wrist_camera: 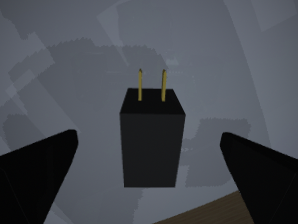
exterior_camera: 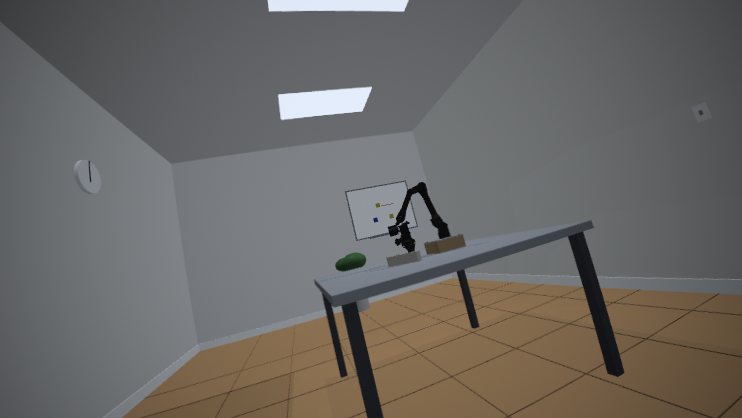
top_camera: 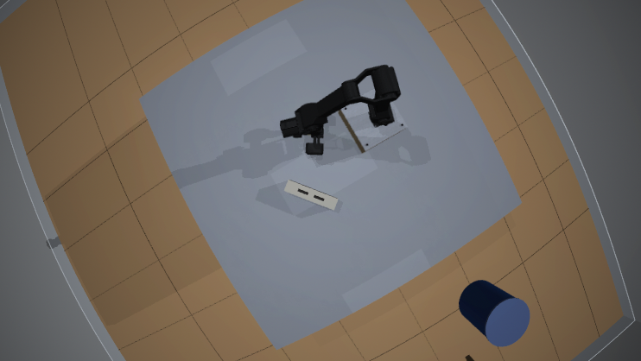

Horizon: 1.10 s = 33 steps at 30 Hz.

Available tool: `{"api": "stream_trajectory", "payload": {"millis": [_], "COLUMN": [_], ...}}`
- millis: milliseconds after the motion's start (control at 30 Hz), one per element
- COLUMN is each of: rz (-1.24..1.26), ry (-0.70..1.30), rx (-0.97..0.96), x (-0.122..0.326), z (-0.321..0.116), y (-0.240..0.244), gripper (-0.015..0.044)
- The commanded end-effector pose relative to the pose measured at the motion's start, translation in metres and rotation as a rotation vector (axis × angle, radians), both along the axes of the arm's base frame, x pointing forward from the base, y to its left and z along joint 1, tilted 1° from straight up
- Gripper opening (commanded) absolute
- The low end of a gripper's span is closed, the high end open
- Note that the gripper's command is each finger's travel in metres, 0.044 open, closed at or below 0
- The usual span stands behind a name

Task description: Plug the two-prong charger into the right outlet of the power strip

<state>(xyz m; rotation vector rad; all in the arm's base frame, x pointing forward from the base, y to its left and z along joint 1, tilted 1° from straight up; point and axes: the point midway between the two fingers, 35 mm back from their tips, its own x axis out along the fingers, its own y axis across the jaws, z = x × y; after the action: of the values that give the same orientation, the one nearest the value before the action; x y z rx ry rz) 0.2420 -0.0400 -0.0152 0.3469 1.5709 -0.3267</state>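
The black charger (wrist_camera: 151, 150) is in the wrist view, between and below the fingertips, with its two gold prongs pointing to the top of that view. My gripper (top_camera: 316, 134) (exterior_camera: 410, 248) (wrist_camera: 150, 137) is open, pointing down over it, with a gap on each side of the charger. The charger is hidden under the gripper in the top view and cannot be made out in the exterior view. The pale power strip (top_camera: 332, 203) (exterior_camera: 403, 259) stands on the table a short way from the gripper, its two dark outlets showing in the top view.
The arm's base block (top_camera: 351, 131) (exterior_camera: 445, 244) stands close to the gripper; its brown edge (wrist_camera: 207, 209) shows low in the wrist view. A blue cylinder (top_camera: 507, 321) is beyond the table edge. Green foliage (exterior_camera: 354, 260) shows behind the table (exterior_camera: 467, 258).
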Motion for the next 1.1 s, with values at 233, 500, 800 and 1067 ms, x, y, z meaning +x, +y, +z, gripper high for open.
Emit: {"api": "stream_trajectory", "payload": {"millis": [233, 500, 800, 1067], "rz": [0.002, 0.0, 0.0, 0.0], "ry": [0.003, 0.002, 0.002, 0.002], "rx": [0.005, 0.0, 0.0, 0.001], "x": [-0.002, -0.001, -0.001, -0.001], "z": [-0.017, -0.013, -0.013, 0.0], "y": [0.001, 0.0, 0.0, 0.0], "gripper": [0.044, 0.0256, 0.0098, 0.0]}}
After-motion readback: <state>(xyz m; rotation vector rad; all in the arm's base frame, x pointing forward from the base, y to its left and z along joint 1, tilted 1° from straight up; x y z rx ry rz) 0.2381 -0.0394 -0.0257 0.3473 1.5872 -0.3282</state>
